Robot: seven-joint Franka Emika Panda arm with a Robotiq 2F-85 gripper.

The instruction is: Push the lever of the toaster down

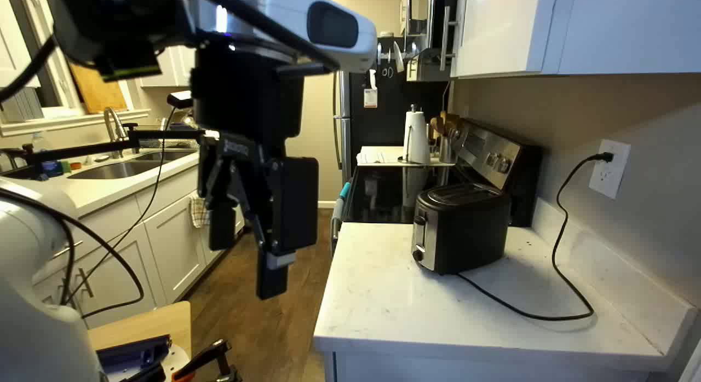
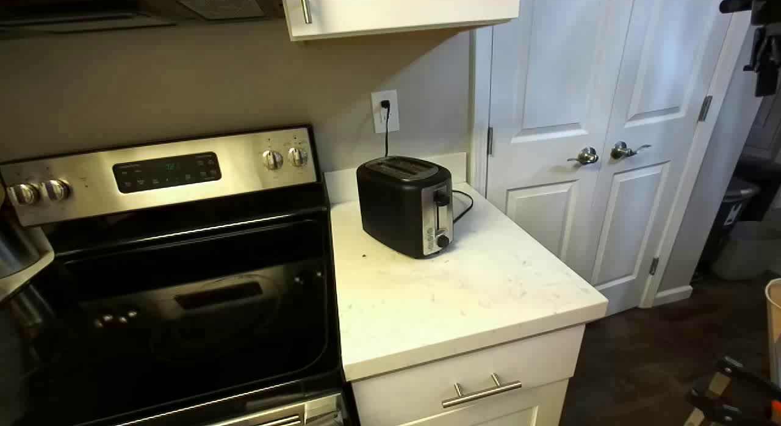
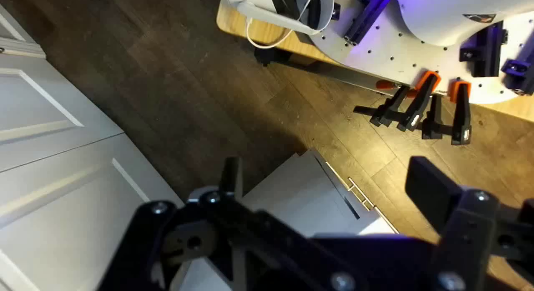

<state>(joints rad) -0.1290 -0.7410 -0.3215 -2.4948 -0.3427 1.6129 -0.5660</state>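
Observation:
A black toaster [image 1: 473, 234] with a silver front panel stands upright on the white counter; it also shows in an exterior view [image 2: 393, 209]. Its black lever [image 1: 420, 220] is at the upper end of its slot, and the lever also shows in an exterior view [image 2: 442, 198]. A round black knob [image 2: 442, 241] sits low on the panel. My gripper [image 1: 246, 253] hangs fingers down, left of the counter and apart from the toaster. In the wrist view the gripper [image 3: 329, 182] is open with nothing between its fingers. The toaster is out of the wrist view.
The counter [image 1: 378, 311] has its front edge facing the floor gap. A black cord [image 1: 547, 318] runs from the toaster to a wall outlet [image 1: 609, 168]. The stove [image 2: 183, 310] adjoins the counter. A white upper cabinet [image 1: 504, 32] overhangs. Clamps [image 3: 425, 107] project from the robot's base table.

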